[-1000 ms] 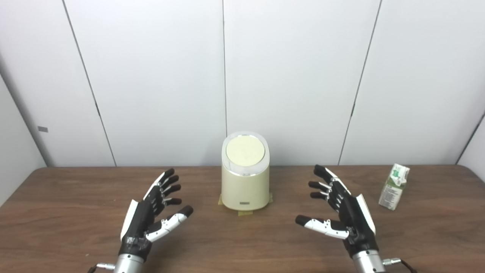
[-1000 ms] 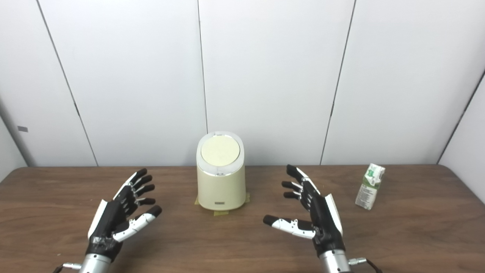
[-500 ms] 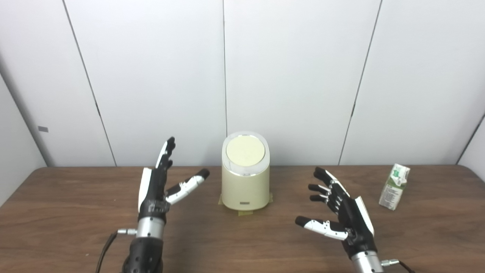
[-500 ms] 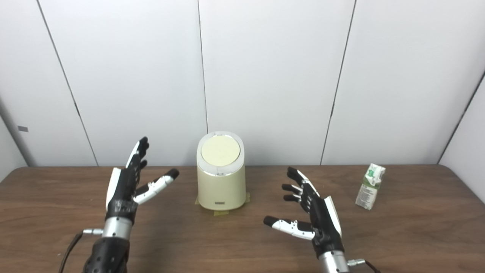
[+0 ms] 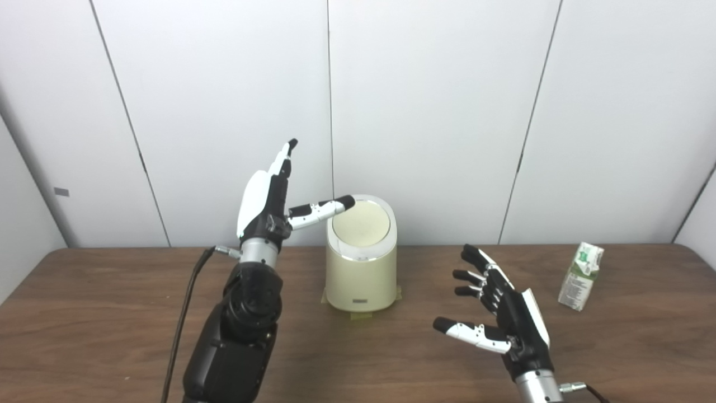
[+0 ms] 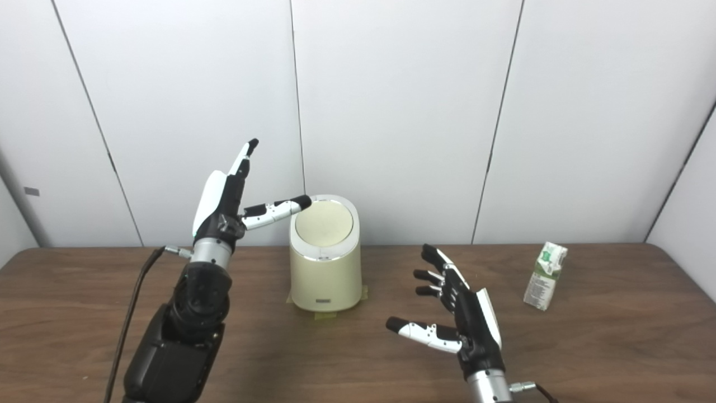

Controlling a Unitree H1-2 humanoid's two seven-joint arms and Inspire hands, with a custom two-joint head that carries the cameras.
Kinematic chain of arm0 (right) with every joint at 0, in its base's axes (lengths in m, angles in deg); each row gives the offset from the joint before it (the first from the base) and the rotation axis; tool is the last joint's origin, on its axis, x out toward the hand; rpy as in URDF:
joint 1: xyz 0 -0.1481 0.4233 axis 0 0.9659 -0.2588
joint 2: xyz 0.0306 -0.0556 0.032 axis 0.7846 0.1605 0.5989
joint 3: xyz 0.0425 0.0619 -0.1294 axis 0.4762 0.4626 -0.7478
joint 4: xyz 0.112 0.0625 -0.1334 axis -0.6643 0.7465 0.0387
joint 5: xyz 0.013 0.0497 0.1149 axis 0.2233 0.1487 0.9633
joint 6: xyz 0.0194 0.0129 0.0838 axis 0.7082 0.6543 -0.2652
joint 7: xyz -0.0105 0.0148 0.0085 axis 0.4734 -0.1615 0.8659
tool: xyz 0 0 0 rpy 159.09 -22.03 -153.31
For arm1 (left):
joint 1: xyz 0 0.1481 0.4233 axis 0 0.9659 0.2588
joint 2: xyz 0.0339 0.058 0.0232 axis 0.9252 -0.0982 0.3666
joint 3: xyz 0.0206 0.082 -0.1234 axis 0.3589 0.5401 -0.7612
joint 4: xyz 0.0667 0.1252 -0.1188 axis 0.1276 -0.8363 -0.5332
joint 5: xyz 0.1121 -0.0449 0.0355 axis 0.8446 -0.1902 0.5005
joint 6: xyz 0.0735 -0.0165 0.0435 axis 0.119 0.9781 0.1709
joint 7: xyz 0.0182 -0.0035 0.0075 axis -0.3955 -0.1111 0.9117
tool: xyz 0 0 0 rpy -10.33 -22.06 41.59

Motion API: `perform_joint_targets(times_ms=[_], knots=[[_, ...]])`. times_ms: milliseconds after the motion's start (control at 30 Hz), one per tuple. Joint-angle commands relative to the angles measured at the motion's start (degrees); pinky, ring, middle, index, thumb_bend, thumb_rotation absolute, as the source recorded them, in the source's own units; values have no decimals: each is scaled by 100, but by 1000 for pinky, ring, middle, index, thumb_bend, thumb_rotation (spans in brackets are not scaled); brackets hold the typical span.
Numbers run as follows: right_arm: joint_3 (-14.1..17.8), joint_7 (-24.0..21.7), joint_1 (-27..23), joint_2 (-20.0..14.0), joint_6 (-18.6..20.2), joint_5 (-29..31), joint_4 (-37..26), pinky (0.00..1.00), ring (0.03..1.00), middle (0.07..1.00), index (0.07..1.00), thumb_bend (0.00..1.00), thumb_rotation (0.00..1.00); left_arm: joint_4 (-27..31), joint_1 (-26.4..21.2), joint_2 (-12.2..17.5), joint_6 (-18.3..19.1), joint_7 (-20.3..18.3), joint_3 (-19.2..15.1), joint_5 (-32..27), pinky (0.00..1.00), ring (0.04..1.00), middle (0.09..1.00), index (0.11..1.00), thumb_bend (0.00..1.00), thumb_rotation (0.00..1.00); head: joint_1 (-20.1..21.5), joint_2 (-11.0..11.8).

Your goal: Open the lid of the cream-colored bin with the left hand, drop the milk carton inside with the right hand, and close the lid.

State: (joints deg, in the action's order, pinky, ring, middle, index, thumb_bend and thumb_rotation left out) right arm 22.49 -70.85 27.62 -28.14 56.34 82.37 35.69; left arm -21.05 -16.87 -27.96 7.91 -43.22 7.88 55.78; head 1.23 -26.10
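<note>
Bin (image 5: 361, 274) near the surface's back edge, lid (image 5: 361, 223) shut. Left hand (image 5: 267, 204) spread, empty, raised just beside the lid: opening step, must press down. Right hand (image 5: 503, 316) spread, empty. Carton (image 5: 582, 275) upright toward the back-right corner.

Left hand (image 5: 263, 204) is held up high, fingers straight, thumb stuck out; right hand (image 5: 506, 322) is kept low, spread open.
</note>
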Motion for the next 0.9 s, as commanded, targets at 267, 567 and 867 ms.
perform_joint_targets(times_ms=[267,567,867], knots=[[-16,124,-262,69,-220,-73,-238,649,765,876,881,761,238,-582,-955,455,113,-11,451,625,1000,1000,1000,1000,1000,412,41,-16],[-73,128,-262,206,-220,-19,-327,647,760,876,877,780,254,-1053,-1032,408,64,152,599,755,1000,1000,1000,1000,1000,365,188,-46],[-96,225,-262,338,-225,-109,-420,623,744,874,875,766,270,-1309,-904,313,-91,175,784,764,1000,1000,1000,1000,1000,410,330,-137]])
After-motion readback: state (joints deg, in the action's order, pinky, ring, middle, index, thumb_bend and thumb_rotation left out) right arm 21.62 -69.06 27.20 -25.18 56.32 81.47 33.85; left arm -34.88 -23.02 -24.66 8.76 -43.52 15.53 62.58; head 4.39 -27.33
